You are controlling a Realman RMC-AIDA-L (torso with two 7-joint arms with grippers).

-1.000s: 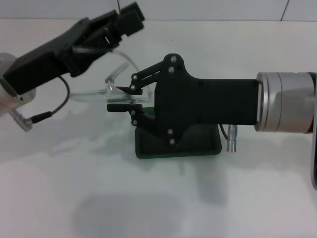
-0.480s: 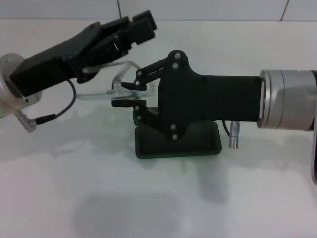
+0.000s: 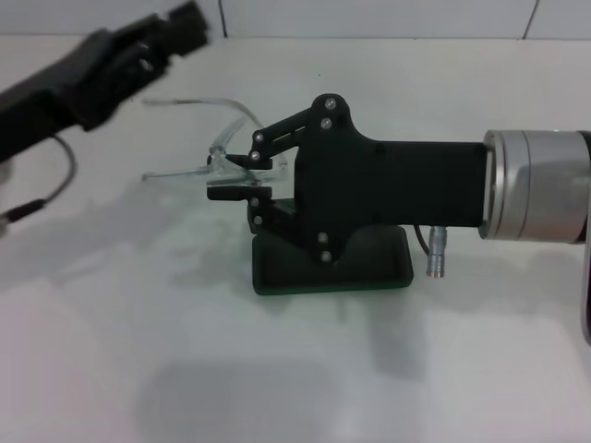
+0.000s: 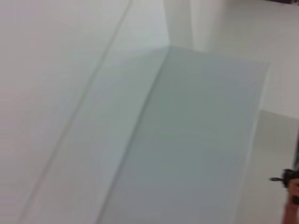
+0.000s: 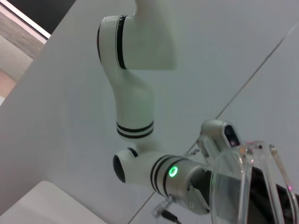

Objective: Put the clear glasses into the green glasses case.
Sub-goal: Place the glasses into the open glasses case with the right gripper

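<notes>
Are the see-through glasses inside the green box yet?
No. The clear glasses are up in the air, pinched by the right claw, beside the green glasses case on the table, not in it.

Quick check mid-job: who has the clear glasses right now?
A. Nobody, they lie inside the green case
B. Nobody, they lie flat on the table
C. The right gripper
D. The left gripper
C: in the head view the right gripper pinches the clear glasses at the frame, above and beside the green glasses case, while the left gripper is off to the upper left, clear of them.
</notes>
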